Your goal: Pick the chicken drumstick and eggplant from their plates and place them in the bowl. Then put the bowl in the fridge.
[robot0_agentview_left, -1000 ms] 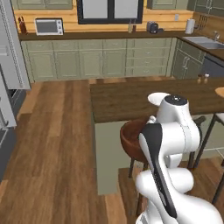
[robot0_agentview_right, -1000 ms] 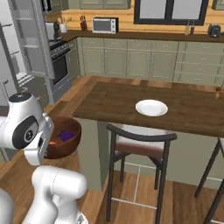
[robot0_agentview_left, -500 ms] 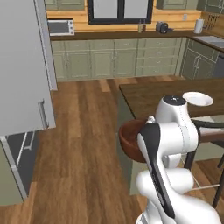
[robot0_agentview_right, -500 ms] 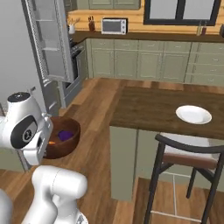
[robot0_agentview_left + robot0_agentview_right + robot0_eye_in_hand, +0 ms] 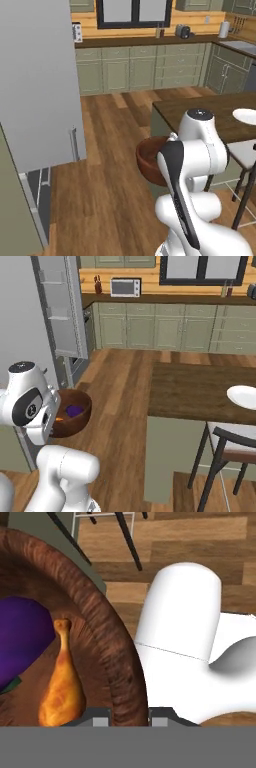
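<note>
In the hand view my gripper [image 5: 130,719] is shut on the thick rim of the dark wooden bowl [image 5: 107,647], one fingertip on each side of the rim. Inside the bowl lie the glossy purple eggplant [image 5: 22,642] and the orange-brown chicken drumstick [image 5: 62,682], thin end up. From the right base view the bowl [image 5: 82,416] hangs in the air by my arm, with the eggplant [image 5: 75,410] showing inside. The left base view has the bowl [image 5: 147,160] partly behind my arm. The fridge [image 5: 62,311] stands open at the left. A white plate [image 5: 243,396] rests on the island.
The fridge's broad grey door [image 5: 40,85] stands close on the left. The dark wooden island [image 5: 200,391] with a metal stool [image 5: 225,451] is to the right. Green-grey cabinets [image 5: 140,70] and a microwave [image 5: 125,287] line the back wall. Wood floor lies between.
Both base views have swung left: the island slid right and the fridge came closer. The bowl stays held at the same spot by my arm.
</note>
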Tool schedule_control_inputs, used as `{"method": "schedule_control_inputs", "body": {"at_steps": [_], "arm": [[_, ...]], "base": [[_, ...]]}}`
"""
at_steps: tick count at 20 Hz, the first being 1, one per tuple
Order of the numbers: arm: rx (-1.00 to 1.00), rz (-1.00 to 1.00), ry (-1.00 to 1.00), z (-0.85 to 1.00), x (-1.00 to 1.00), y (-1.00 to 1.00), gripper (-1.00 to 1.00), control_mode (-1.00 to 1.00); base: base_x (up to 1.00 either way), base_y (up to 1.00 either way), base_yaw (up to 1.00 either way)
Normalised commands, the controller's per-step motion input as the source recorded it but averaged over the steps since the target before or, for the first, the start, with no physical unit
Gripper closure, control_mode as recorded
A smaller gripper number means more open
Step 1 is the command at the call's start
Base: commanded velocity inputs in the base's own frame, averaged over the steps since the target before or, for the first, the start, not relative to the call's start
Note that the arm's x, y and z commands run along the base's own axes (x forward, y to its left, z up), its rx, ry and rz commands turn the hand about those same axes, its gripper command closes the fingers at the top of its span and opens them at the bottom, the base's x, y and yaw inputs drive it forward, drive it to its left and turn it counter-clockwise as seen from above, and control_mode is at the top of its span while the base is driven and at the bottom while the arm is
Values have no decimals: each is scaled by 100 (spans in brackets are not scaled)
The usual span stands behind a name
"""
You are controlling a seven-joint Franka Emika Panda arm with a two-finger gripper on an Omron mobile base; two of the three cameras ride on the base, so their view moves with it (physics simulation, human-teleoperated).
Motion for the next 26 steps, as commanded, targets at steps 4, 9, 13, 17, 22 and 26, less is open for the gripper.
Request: {"method": "schedule_control_inputs", "body": {"at_steps": [4, 9, 13, 17, 22, 26], "arm": [[0, 0, 0, 0, 0, 0, 100, 100], [0, 0, 0, 0, 0, 0, 100, 100], [0, 0, 0, 0, 0, 0, 100, 100], [0, 0, 0, 0, 0, 0, 100, 100], [0, 0, 0, 0, 0, 0, 100, 100], [0, 0, 0, 0, 0, 0, 100, 100]], "base": [[60, 4, -8], [53, 1, -5], [72, 33, 0], [70, 5, 0], [74, 20, 0], [76, 24, 0]]}}
